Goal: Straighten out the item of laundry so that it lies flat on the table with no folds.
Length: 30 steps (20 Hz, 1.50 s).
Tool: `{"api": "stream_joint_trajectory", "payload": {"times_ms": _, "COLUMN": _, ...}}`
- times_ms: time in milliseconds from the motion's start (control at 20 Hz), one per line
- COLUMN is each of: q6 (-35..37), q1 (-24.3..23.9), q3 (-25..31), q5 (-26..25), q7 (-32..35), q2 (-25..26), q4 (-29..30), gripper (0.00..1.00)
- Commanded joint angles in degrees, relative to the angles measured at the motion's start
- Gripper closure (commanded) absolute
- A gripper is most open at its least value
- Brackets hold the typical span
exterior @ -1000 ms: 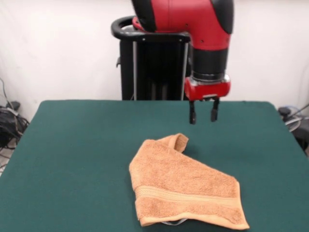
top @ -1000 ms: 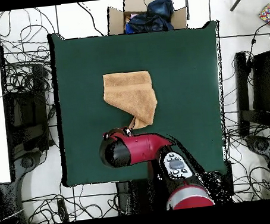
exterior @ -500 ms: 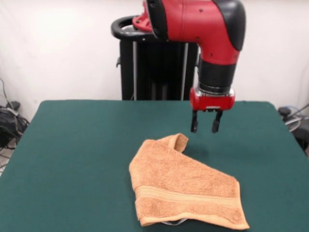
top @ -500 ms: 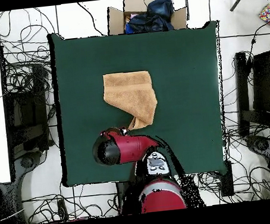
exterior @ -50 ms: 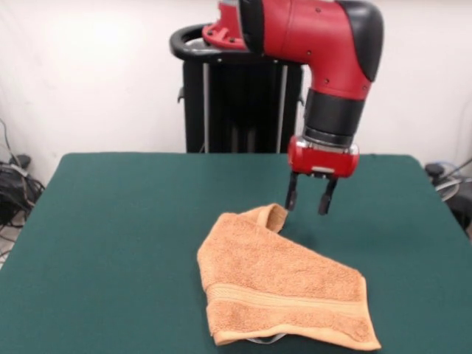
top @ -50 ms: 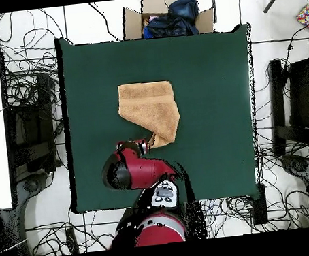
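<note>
Hanging open and empty, the jaws [exterior @ -50 ms: 307,202] sit just above the counter [exterior @ -50 ms: 110,221] at the far right of the towel [exterior @ -50 ms: 280,291], the two fingers spread with nothing between them. They are beside, not touching, the small curled tip [exterior @ -50 ms: 271,216] where the cloth narrows to a raised loop on its far side. That placement looks deliberate: the curl is the one part standing up off the felt, so it offers an edge to pinch without digging into the counter.

The towel lies in the near middle of the counter, folded over on itself into a rough triangle, its woven border band [exterior @ -50 ms: 284,301] running across the near part and a bit of white label [exterior @ -50 ms: 267,340] peeking from under the near edge. The diagonal fold from the curl toward the near right corner suggests one corner is doubled over, so drawing the curl outward would probably open it.

From above, the arm [top @ -50 ms: 131,171] reaches in beside the towel's pointed end [top @ -50 ms: 153,139].
</note>
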Motion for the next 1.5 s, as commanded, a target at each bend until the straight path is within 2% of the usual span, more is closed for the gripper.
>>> {"api": "stream_joint_trajectory", "payload": {"times_ms": 50, "q6": 7.5, "q1": -0.5, "q3": -0.2, "q5": 12.9, "q7": 21.3, "q2": 0.0, "q4": 0.4, "gripper": 0.0}}
{"api": "stream_joint_trajectory", "payload": {"times_ms": 200, "q6": 8.4, "q1": 3.9, "q3": -5.3, "q5": 16.4, "q7": 19.4, "q2": -0.6, "q4": -1.1, "gripper": 0.0}}
{"api": "stream_joint_trajectory", "payload": {"times_ms": 500, "q6": 3.6, "q1": 6.5, "q3": -11.9, "q5": 15.4, "q7": 11.7, "q2": 4.5, "q4": -5.5, "gripper": 0.0}}
{"api": "stream_joint_trajectory", "payload": {"times_ms": 750, "q6": -2.1, "q1": 2.8, "q3": -10.7, "q5": 7.9, "q7": 7.5, "q2": 5.9, "q4": -7.5, "gripper": 0.0}}
{"api": "stream_joint_trajectory", "payload": {"times_ms": 850, "q6": -1.7, "q1": 3.8, "q3": -12.0, "q5": 7.9, "q7": 7.6, "q2": 6.5, "q4": -8.0, "gripper": 0.0}}
{"api": "stream_joint_trajectory", "payload": {"times_ms": 1200, "q6": -7.2, "q1": -1.8, "q3": -7.5, "q5": 4.0, "q7": 10.0, "q2": 10.7, "q4": -10.4, "gripper": 0.0}}
{"api": "stream_joint_trajectory", "payload": {"times_ms": 1450, "q6": -9.7, "q1": -3.7, "q3": -6.2, "q5": 1.3, "q7": 10.0, "q2": 12.4, "q4": -11.1, "gripper": 0.0}}
{"api": "stream_joint_trajectory", "payload": {"times_ms": 1500, "q6": -9.1, "q1": -3.2, "q3": -6.3, "q5": 2.0, "q7": 10.5, "q2": 12.5, "q4": -10.6, "gripper": 0.0}}
